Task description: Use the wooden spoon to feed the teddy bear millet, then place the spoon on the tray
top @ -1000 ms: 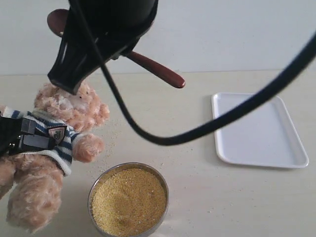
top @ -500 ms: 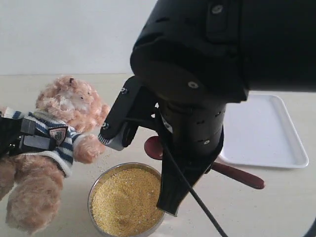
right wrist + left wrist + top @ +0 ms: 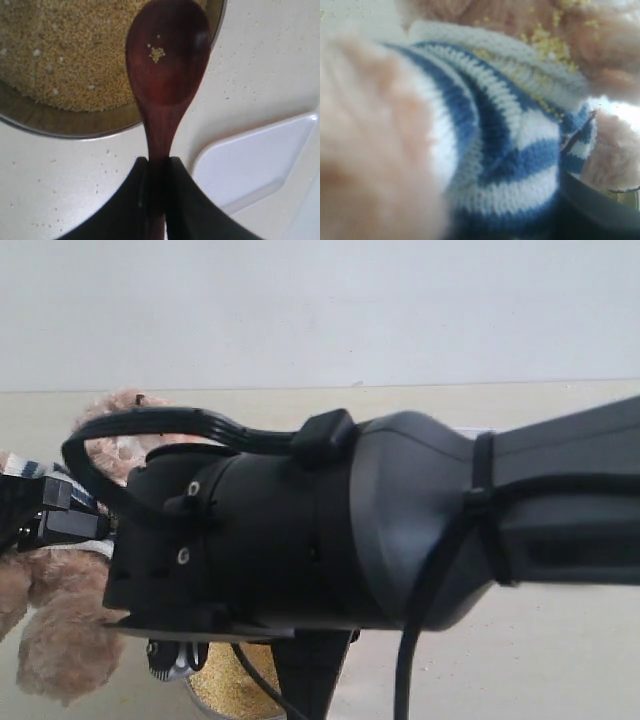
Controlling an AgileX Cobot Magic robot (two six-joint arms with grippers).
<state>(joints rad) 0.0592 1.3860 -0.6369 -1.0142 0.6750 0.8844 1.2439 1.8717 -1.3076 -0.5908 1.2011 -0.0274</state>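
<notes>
Exterior view: my right arm (image 3: 350,530) fills the middle of the frame. At the left edge my left gripper (image 3: 40,522) is clamped on the teddy bear (image 3: 60,640). The millet (image 3: 225,692) shows at the lower left.

Left wrist view: the bear's striped shirt, with grains on the fur.

Right wrist view: my right gripper (image 3: 156,162) is closed on the handle of the wooden spoon (image 3: 167,65). Its scoop, with a few grains, is over the rim of the metal bowl (image 3: 60,131), and the tray (image 3: 250,160) is near.

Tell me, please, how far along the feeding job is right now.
Done, apparently: millet grains lie on the teddy bear, suggesting a feed. In hand: the right tool grips the wooden spoon, nearly empty, over the edge of the metal bowl. Left: scooping more millet and feeding the bear again, then placing the spoon on the tray.
</notes>
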